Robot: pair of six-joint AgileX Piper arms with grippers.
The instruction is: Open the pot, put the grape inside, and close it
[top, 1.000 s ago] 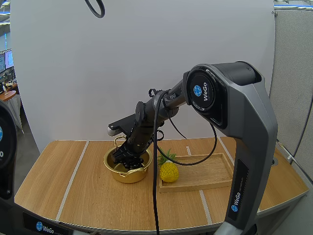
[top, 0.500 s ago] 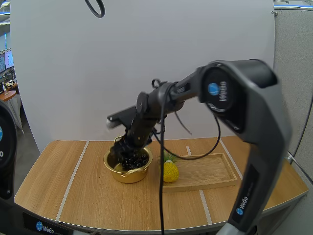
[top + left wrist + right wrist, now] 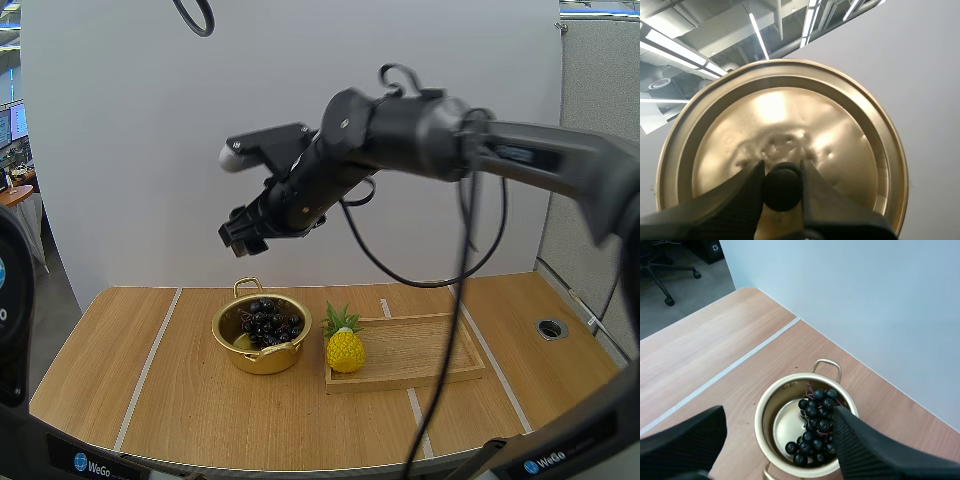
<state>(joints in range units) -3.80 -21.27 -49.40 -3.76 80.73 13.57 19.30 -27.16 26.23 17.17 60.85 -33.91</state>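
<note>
The gold pot point(image 3: 236, 347) stands uncovered on the table, and the dark bunch of grapes point(image 3: 270, 324) lies inside it. My right gripper point(image 3: 237, 236) hangs well above the pot, open and holding nothing. From the right wrist view its two fingers point(image 3: 866, 450) stand wide apart over the pot point(image 3: 766, 441) and the grapes point(image 3: 816, 428). In the left wrist view my left gripper point(image 3: 782, 188) is shut on the black knob of the gold lid point(image 3: 840, 130), which it holds up in the air.
A yellow toy pineapple point(image 3: 345, 348) sits right of the pot, against the near left corner of a shallow wooden tray point(image 3: 420, 350). Bare table lies to the left and in front of the pot.
My right gripper has let go of the grapes in the pot and risen high above it, its arm swinging up. The grapes stay in the pot.
</note>
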